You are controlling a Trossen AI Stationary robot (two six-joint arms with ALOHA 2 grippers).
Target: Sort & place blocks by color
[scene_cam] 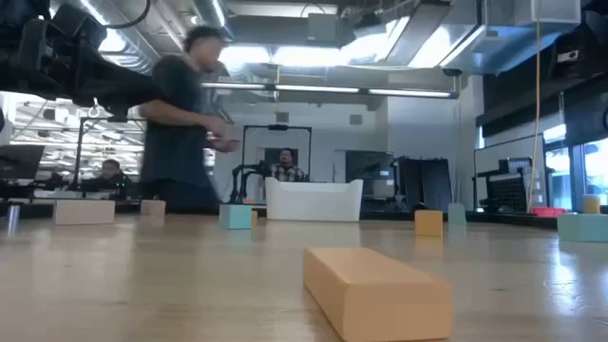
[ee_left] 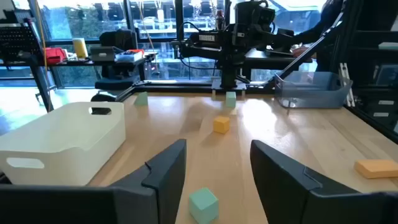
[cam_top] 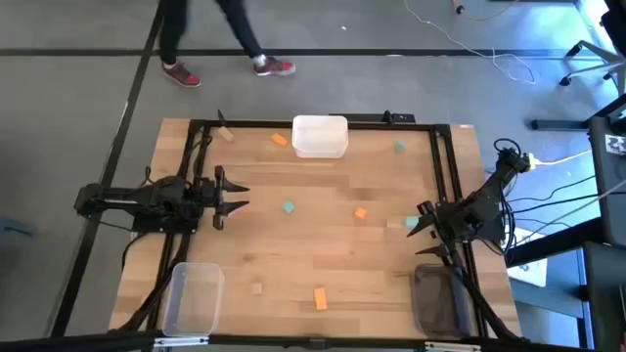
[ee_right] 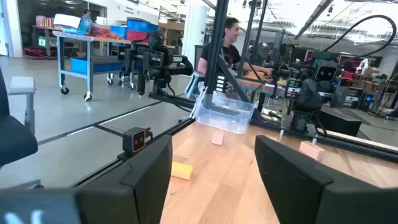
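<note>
Small blocks lie scattered flat on the wooden table (cam_top: 323, 254): a teal cube (cam_top: 288, 207), an orange cube (cam_top: 360, 212), a teal block (cam_top: 411, 223), an orange bar (cam_top: 320, 298), a tan cube (cam_top: 257, 287) and several more near the far edge. My left gripper (cam_top: 233, 196) hovers open at the table's left side; in its wrist view the teal cube (ee_left: 203, 204) lies just ahead of its fingers (ee_left: 166, 171). My right gripper (cam_top: 421, 220) is open at the right side, beside the teal block, with nothing between its fingers (ee_right: 149, 165).
A white bin (cam_top: 320, 137) stands at the far edge's middle, a clear bin (cam_top: 193, 298) at the near left corner and a darker clear bin (cam_top: 440, 298) at the near right. A person (cam_top: 220, 44) walks past the far edge. A black frame (cam_top: 313, 123) borders the table.
</note>
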